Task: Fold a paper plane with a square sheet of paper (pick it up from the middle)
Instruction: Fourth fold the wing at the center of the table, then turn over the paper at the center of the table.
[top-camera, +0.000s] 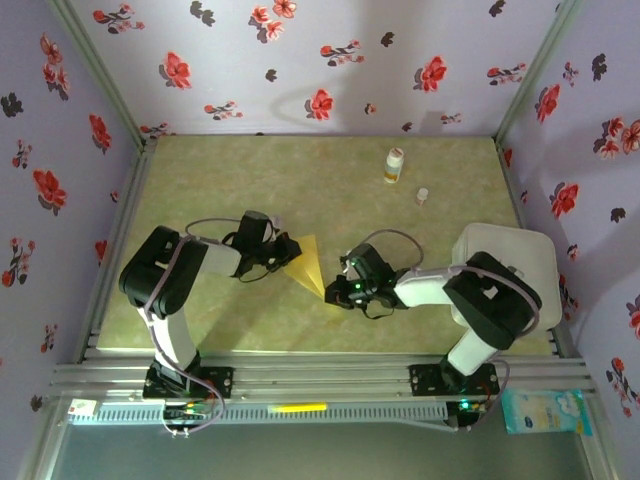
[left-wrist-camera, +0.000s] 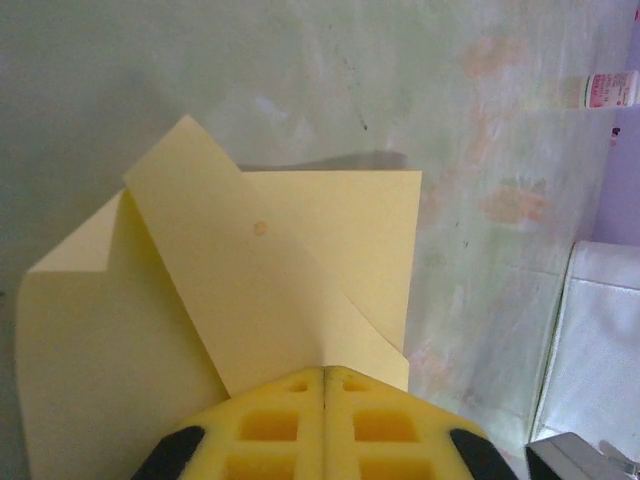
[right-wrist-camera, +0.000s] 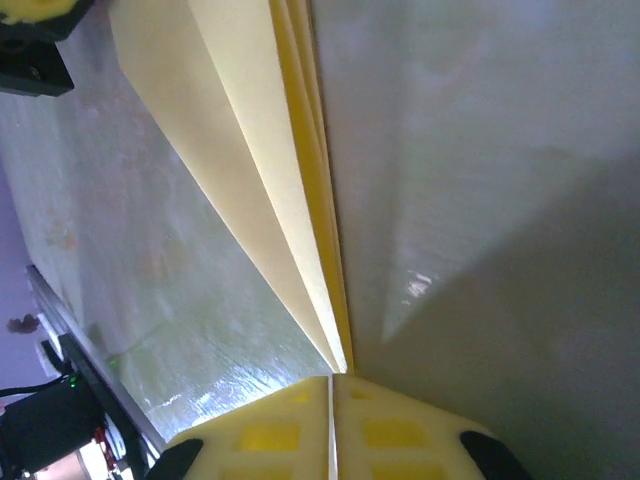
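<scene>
Lilac walls (top-camera: 330, 60) strewn with red and dark flowers, closing three sides of a pale green, blotchy tabletop (top-camera: 250, 170). At mid-tabletop, between the two arms, paper (top-camera: 308, 262): mustard-yellow, folded to a pointed shape, broad end toward the left arm, sharp tip toward the right. Left fingers (top-camera: 283, 250) pressed together on the broad end, right fingers (top-camera: 335, 292) pressed together on the tip, both arms bent low and reaching inward from bases at the near edge.

From the left wrist, left fingers (left-wrist-camera: 280, 425) closed seam to seam over the near edge of the paper (left-wrist-camera: 270, 290). One long flap folded slantwise across the layers beneath, a small round mark near its middle, a shadow along the far edge.

From the right wrist, right fingers (right-wrist-camera: 270, 435) likewise closed, several stacked layers of paper (right-wrist-camera: 250, 150) narrowing to a point right at the seam, tabletop on either side, a corner of the left fingers (right-wrist-camera: 30, 10) at top left.

Toward the far right of the tabletop, well apart from the paper, a small white-and-orange bottle (top-camera: 394, 165), upright. Near it, a much smaller white object (top-camera: 422, 196), too small to identify. White box (top-camera: 520, 262) at the right edge, partly behind the right arm. Beyond the near rail (top-camera: 330, 372), at the right, a blue-and-white packet (top-camera: 545, 411).
</scene>
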